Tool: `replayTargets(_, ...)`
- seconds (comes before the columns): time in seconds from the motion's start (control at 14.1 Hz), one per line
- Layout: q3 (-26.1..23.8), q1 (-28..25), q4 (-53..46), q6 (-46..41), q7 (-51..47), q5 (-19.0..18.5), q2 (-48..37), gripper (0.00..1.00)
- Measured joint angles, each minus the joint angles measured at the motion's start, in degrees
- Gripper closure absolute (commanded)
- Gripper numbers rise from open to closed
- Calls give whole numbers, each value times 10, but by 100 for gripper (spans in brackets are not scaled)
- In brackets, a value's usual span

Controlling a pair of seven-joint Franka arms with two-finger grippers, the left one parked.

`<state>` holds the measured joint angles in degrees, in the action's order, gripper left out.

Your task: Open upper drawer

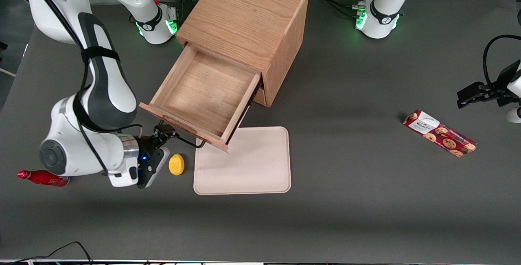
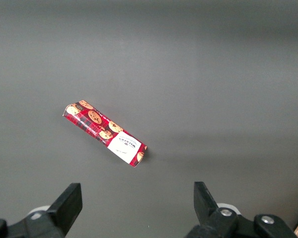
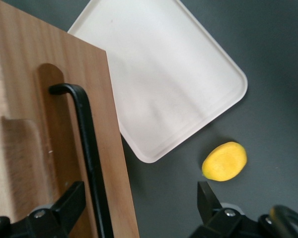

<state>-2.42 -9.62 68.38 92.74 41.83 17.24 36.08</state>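
The upper drawer (image 1: 203, 94) of the wooden cabinet (image 1: 244, 12) stands pulled far out, and its shallow tray holds nothing. Its front panel (image 3: 39, 124) carries a dark wire bar handle (image 1: 188, 141) (image 3: 87, 144). My right gripper (image 1: 165, 132) (image 3: 139, 203) is at the drawer's front, at the handle's end toward the working arm. It is open, with the handle bar and the panel's edge between the two fingers. One finger (image 3: 69, 201) lies over the panel close to the bar, and the second finger (image 3: 206, 198) hangs over the dark table.
A cream tray (image 1: 244, 163) (image 3: 164, 74) lies on the table in front of the open drawer, partly under it. Beside the tray, next to my gripper, sits a yellow lemon (image 1: 176, 164) (image 3: 224, 161). A red bottle (image 1: 42, 177) lies by the working arm. A cookie packet (image 1: 439, 132) (image 2: 105, 134) lies toward the parked arm's end.
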Motion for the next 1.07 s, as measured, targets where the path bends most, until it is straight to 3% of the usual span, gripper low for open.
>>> replayTargets(0.36,1,1,-11,-4,2,-8,-56,0)
replayTargets(0.64,3,1,-11,3,4,-84,-84,0)
replayTargets(0.85,8,2,-11,15,29,-102,-91,0)
replayTargets(1.07,8,2,-6,2,-72,-102,-119,0)
